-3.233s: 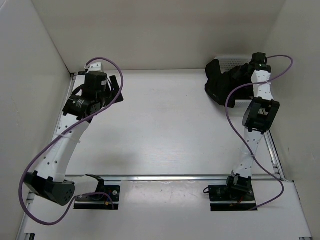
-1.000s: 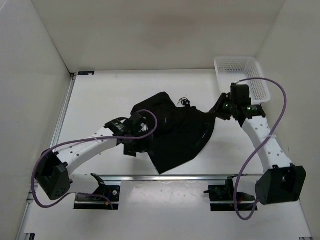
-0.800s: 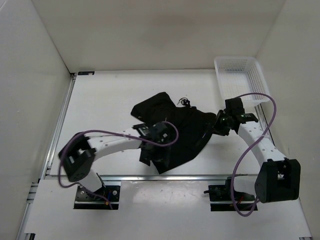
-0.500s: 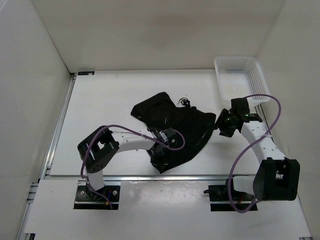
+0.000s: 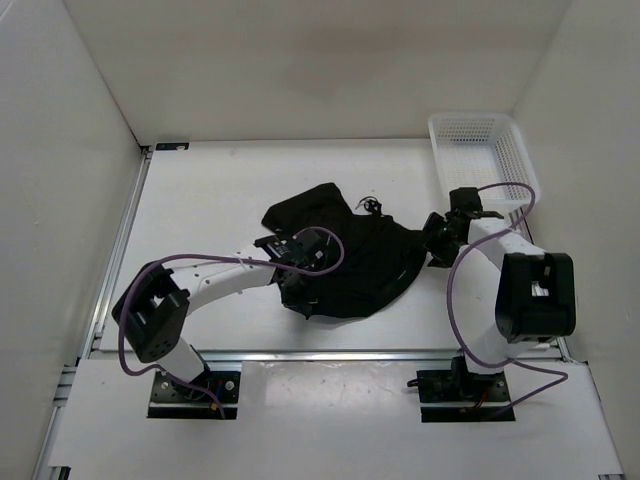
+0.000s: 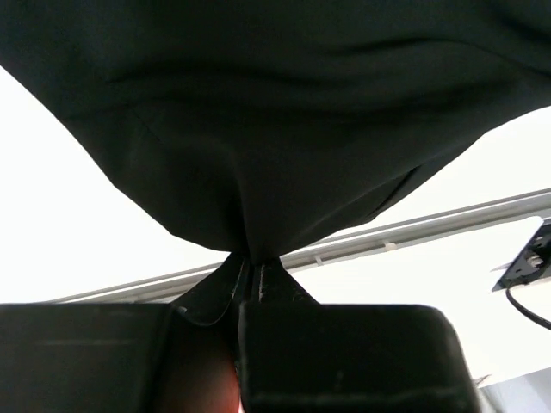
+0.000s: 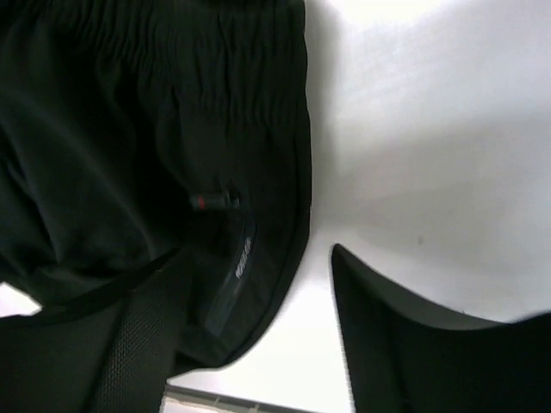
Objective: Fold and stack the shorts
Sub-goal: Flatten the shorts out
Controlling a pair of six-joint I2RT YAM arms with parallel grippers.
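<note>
1. White table (image 5: 220, 190), walled on three sides; white basket (image 5: 452, 160) in the far right corner
2. Shorts (image 5: 350, 260) lie rumpled mid-table, apart from the basket; long axis runs roughly left to right, waistband (image 7: 258, 103) at the right end, legs bunched toward the far left
3. Left gripper (image 6: 250, 275) is pressed together on a fold of the near-left hem; the cloth spreads away from it, toward the far side and the right
4. Right gripper (image 7: 256, 254) is at the waistband end with fingers spread; the band's corner and its small label (image 7: 244, 256) lie between them, not gripped
5. My reading: each arm has one end, so flattening means pulling apart along that left-right axis, and the right gripper must close on the band first
6. Half a second back, the cloth's near corner pointed down at the rail; now it is drawn up and rounded, and the left gripper has shifted left and farther in. Three seconds back, the shorts were heaped at the basket under the right arm
</note>
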